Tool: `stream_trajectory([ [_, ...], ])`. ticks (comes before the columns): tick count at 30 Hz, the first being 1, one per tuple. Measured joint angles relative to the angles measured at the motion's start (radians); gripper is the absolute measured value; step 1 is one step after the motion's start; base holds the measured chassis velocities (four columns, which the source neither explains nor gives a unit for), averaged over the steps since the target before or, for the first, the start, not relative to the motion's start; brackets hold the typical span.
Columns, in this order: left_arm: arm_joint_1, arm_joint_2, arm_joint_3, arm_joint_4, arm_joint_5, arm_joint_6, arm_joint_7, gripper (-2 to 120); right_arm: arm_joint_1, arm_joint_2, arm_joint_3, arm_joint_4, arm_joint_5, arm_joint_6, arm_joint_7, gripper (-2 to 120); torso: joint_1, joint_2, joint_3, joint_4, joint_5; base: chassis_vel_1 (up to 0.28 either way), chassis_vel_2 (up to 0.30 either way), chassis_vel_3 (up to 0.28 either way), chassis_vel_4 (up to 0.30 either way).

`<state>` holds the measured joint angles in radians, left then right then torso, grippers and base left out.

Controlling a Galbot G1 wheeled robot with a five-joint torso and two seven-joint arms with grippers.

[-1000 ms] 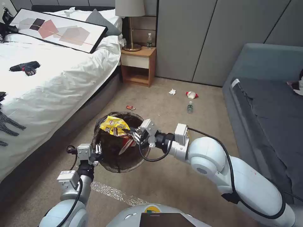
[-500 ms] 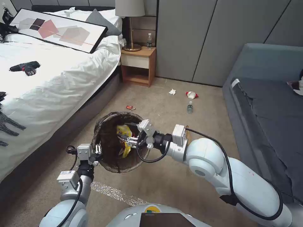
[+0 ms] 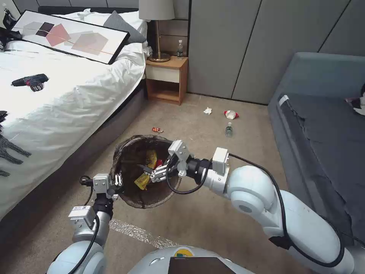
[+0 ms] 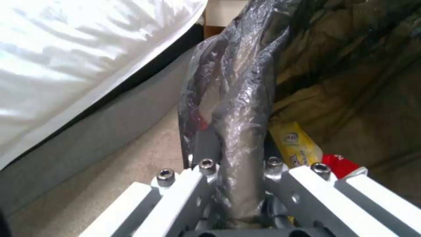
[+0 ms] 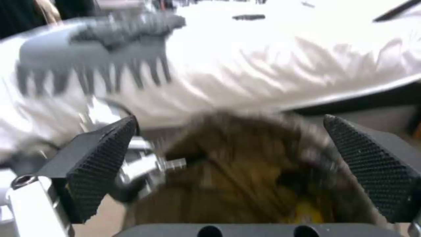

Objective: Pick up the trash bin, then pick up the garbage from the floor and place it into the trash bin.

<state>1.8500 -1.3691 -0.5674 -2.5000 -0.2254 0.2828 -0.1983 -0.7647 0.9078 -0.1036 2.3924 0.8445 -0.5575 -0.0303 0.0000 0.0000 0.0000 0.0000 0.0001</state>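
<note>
Beige carpet ran between bed and sofa in the head view; the yellow snack wrapper [image 3: 146, 176], pinched above the trash bin [image 3: 133, 167] a second earlier, now lay inside, and the right gripper [image 3: 147, 172] hung spread and empty just over it. Left wrist view: left gripper [image 4: 239, 171] clamped the bag-lined rim. Right wrist view: pads [image 5: 103, 158] gaped wide above the bin.

Beige carpet floor [image 3: 213, 217] with white tissue [image 3: 207, 110], red-and-white cup [image 3: 230, 114], small bottle [image 3: 228, 129], red wrapper [image 3: 157, 130].
</note>
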Motion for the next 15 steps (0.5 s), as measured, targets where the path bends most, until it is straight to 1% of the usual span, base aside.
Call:
stream_trajectory([
  [1,0.0,0.0,0.0,0.0,0.0,0.0,0.0,3,0.0,0.0,0.0,0.0,0.0,0.0,0.0,100,0.0,0.0,0.0,0.0,0.0,0.0,0.0,0.0,0.0],
  [3,-0.001,0.0,0.0,0.0,0.0,0.0,0.0,3,-0.005,-0.014,0.039,0.019,0.029,0.028,0.0,100,0.0,0.0,0.0,0.0,0.0,0.0,0.0,0.0,0.0],
  [7,-0.003,0.0,0.0,0.0,0.0,0.0,0.0,3,-0.038,-0.048,0.104,0.04,0.038,0.061,0.003,100,0.0,0.0,0.0,0.0,0.0,0.0,0.0,0.0,0.0],
  [10,-0.006,-0.002,0.0,0.0,-0.001,-0.001,0.001,3,-0.122,-0.089,0.15,0.046,-0.025,0.112,0.015,100,0.0,0.0,0.0,-0.0001,0.0,0.0,0.0,0.0,0.0],
  [12,-0.007,-0.002,0.0,0.0,-0.001,-0.001,0.001,3,-0.144,-0.094,0.156,0.048,-0.047,0.123,0.022,100,0.0,0.0,0.0,-0.0002,0.0001,0.0,0.0,0.0,0.0],
  [15,-0.01,-0.002,0.0,0.0,-0.002,-0.003,0.003,3,-0.242,-0.106,0.189,0.048,-0.141,0.195,0.07,100,0.0,0.0,0.0,0.0,0.0,0.0,0.0,0.0,0.0],
])
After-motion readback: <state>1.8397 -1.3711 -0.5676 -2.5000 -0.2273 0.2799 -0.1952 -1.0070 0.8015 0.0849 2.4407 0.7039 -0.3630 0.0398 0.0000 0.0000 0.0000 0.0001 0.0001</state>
